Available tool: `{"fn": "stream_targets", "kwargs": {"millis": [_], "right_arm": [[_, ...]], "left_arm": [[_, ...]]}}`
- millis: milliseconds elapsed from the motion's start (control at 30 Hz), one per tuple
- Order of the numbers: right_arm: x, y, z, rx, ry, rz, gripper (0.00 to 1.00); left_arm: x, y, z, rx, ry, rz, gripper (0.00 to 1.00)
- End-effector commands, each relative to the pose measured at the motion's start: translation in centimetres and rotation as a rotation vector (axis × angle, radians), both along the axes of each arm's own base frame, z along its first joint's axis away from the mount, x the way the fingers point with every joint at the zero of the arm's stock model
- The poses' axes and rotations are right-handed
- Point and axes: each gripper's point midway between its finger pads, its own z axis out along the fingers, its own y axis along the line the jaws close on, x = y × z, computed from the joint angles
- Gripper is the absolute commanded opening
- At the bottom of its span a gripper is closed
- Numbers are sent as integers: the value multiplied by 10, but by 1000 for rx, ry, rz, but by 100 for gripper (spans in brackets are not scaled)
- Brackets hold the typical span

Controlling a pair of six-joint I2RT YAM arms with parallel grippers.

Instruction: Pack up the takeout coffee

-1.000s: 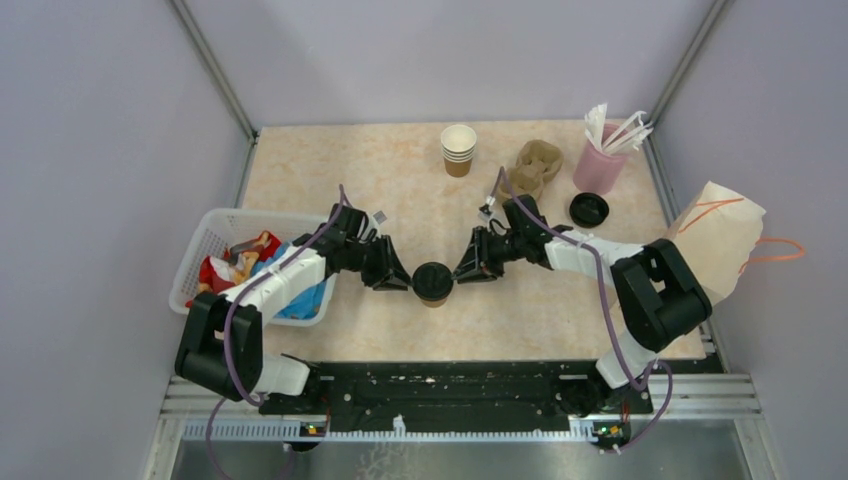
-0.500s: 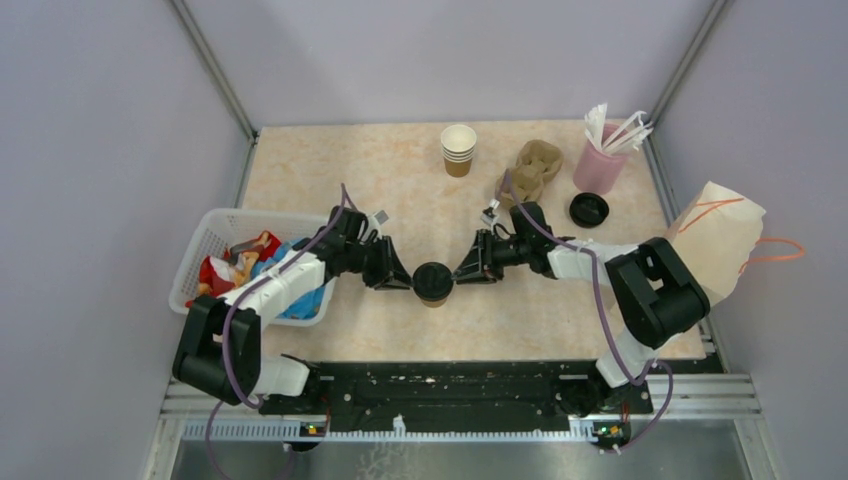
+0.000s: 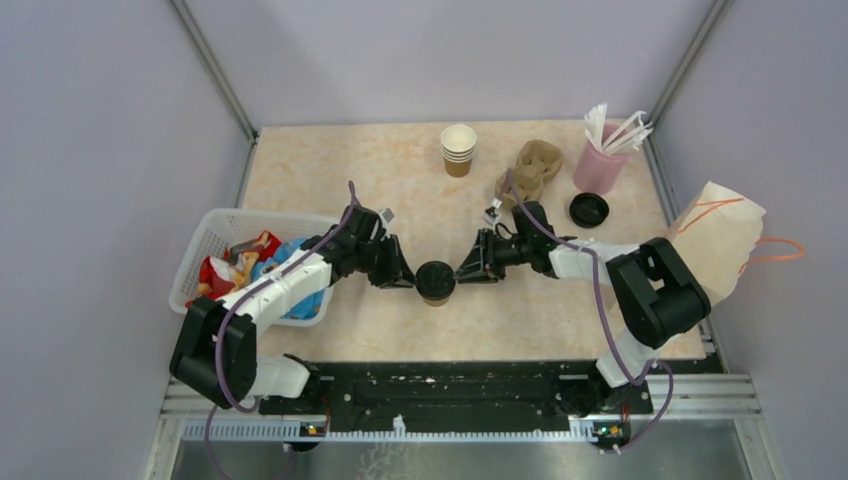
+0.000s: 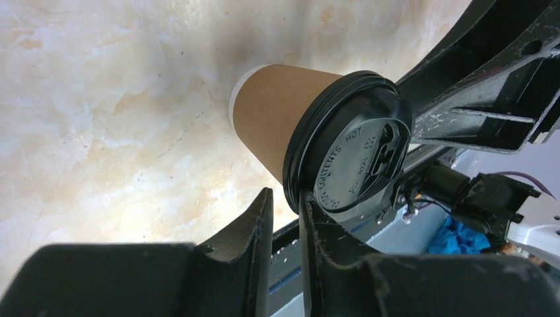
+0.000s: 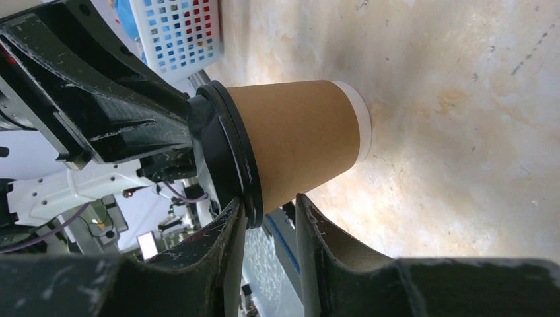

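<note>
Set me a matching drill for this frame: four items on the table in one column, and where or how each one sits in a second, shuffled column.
Items
1. lidded cup
2. stack of open cups
3. loose black lid
4. white basket

Places or states
A. at the far edge of the table, nothing covering it
B. on the left side, colourful items inside
C. upright in the middle, black lid on top
D. lying flat, just on the near side of the pink cup

Pairs: 1-C, 2-A, 3-D, 4-B
</note>
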Motion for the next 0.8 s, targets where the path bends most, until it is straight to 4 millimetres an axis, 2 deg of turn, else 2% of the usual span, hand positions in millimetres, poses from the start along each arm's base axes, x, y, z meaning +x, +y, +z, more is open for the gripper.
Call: {"fn": "stream_targets", "kwargs": {"millis": [0, 133, 267, 500, 767], "right_arm": [[-21, -29, -84, -267, 91, -74, 31], [-21, -30, -82, -282, 85, -66, 31], [-12, -25, -63, -257, 47, -69, 32], [-5, -21, -24, -218, 3, -59, 33], [5, -13, 12, -170, -43, -45, 35]], "left_arm": [[-60, 84, -118, 575, 174, 20, 25], [-60, 83, -121, 589, 186, 5, 24], [-55, 76, -114, 564, 167, -16, 24], [-15, 40, -49, 409, 10, -56, 26], [10, 7, 6, 237, -71, -74, 32]]}}
